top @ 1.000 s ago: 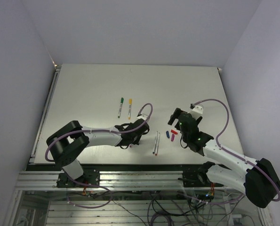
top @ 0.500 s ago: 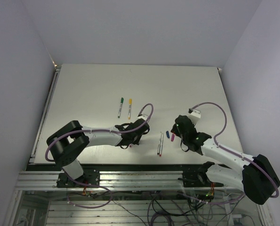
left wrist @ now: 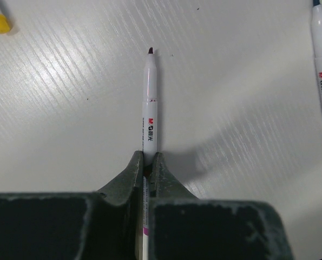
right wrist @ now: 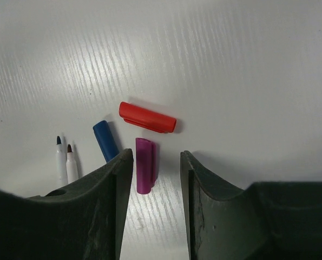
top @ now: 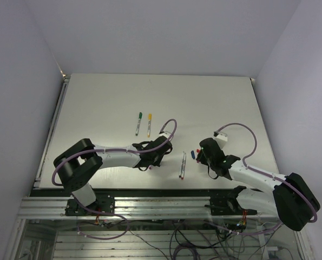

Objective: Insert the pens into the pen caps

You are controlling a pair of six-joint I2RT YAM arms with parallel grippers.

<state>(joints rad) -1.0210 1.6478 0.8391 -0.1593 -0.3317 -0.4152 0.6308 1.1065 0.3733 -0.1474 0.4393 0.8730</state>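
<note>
1. Left tool (left wrist: pixel 148 160) is clamped tight on a bare pen (left wrist: pixel 150 103), whose tip points to 12 o'clock in the wrist view.
2. At its 12 o'clock on the worktop (top: pixel 215 103) lie a green pen (top: pixel 138 123) and a yellow pen (top: pixel 149 124), both capped.
3. At its 3 o'clock, two bare pens (top: pixel 182 165) lie side by side.
4. Blue cap (right wrist: pixel 106 141), red cap (right wrist: pixel 148 117) and purple cap (right wrist: pixel 144 165) lie at their 1 o'clock.
5. Right tool (right wrist: pixel 156 158) stands half-wide astride the purple cap, not pinching it.
</note>
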